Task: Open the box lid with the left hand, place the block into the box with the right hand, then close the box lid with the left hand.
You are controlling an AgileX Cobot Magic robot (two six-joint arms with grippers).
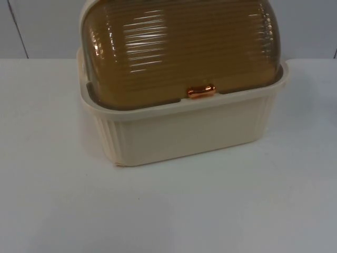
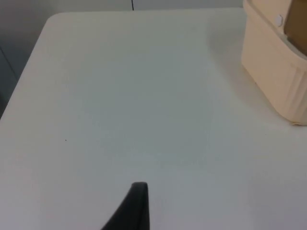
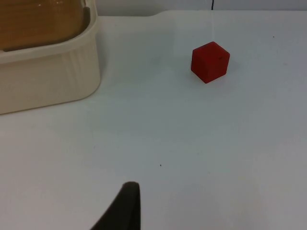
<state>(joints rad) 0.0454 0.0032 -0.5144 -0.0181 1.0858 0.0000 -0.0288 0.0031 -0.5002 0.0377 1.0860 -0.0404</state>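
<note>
White table carries a cream box, its amber lid shut. Red block sits well right of it. Both pincers hover; their opening cannot be told.

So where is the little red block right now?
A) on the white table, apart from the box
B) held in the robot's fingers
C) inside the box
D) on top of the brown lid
A: the right wrist view shows the red block sitting on the white table, apart from the cream box, whose brown lid is shut.
</note>
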